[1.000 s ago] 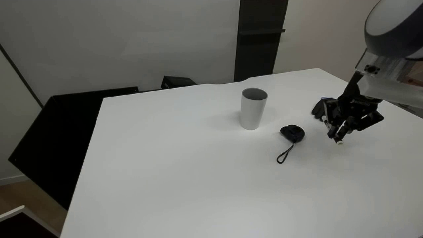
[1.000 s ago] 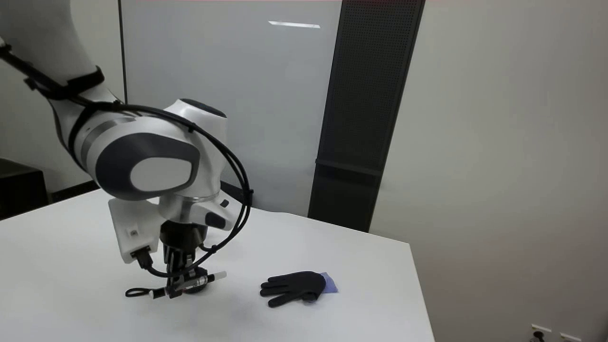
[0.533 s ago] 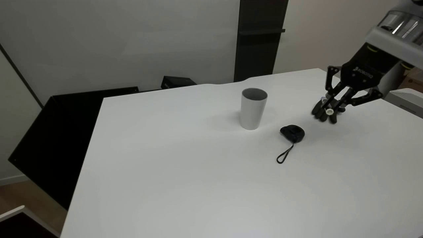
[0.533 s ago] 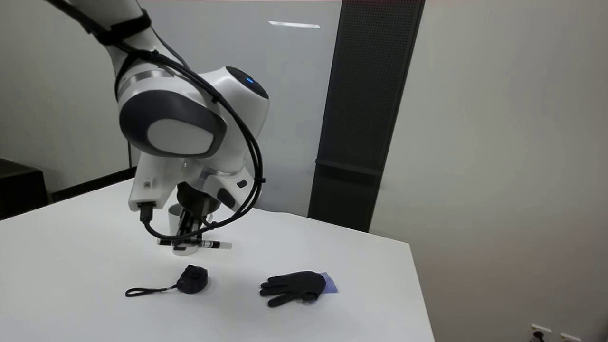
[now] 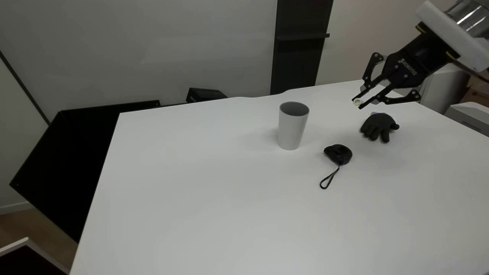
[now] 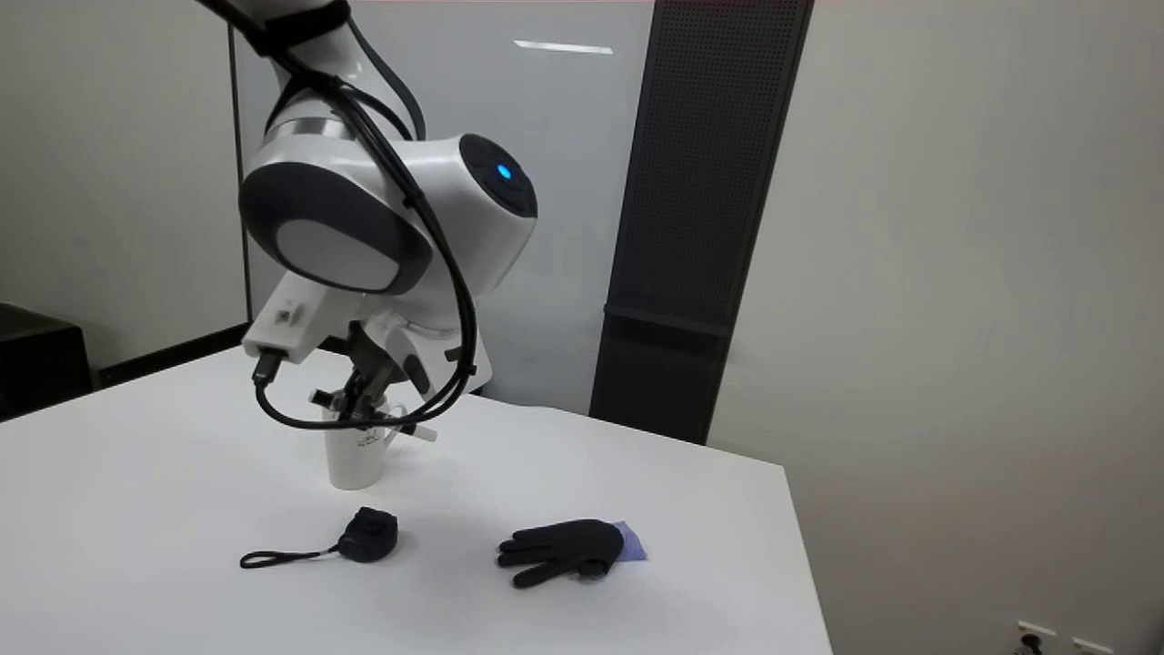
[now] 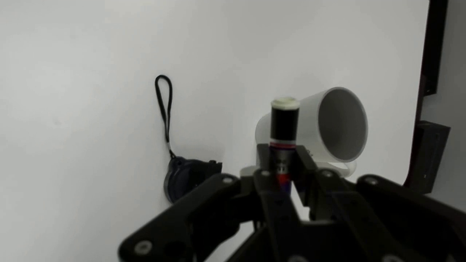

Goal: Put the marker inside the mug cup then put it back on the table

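Black-and-white marker [image 7: 284,123] pinched in the gripper [image 5: 357,103], up above the table [image 5: 183,198], not over the mug [image 5: 291,130] yet. I'd turn it end-down first (looks nearer level than upright), centre it, then lower slowly so nothing tips.

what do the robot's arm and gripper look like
The Panda arm is white and rounded, with dark grey panels, a blue light and black cables strapped along it. The black Robotiq gripper carries white "ROBOTIQ" lettering and has slim, straight fingers.
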Controlling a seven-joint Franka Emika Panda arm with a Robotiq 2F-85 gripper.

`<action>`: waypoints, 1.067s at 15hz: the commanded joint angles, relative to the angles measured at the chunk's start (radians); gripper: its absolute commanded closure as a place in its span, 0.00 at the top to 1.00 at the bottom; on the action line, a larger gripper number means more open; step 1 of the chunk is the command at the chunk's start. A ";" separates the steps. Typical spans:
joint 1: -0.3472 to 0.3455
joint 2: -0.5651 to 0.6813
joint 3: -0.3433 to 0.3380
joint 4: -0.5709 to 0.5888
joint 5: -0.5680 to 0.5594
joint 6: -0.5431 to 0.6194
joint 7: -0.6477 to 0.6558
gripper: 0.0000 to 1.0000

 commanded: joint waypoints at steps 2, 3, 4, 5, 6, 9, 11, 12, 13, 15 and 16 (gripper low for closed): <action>0.020 0.022 -0.005 0.096 0.109 -0.148 0.024 0.07; 0.025 0.026 -0.005 0.113 0.127 -0.181 0.030 0.07; 0.029 0.032 -0.005 0.129 0.145 -0.213 0.036 0.07; 0.032 0.042 -0.005 0.147 0.164 -0.244 0.037 0.07; 0.036 0.053 -0.006 0.162 0.184 -0.265 0.035 0.07; 0.044 0.112 -0.008 0.212 0.224 -0.329 0.039 0.07; 0.049 0.157 -0.010 0.247 0.239 -0.350 0.043 0.07; 0.052 0.182 -0.011 0.267 0.244 -0.355 0.048 0.07; 0.053 0.204 -0.012 0.285 0.248 -0.360 0.050 0.07; 0.059 0.250 -0.009 0.326 0.258 -0.361 0.055 0.07; 0.061 0.273 -0.007 0.350 0.261 -0.367 0.061 0.07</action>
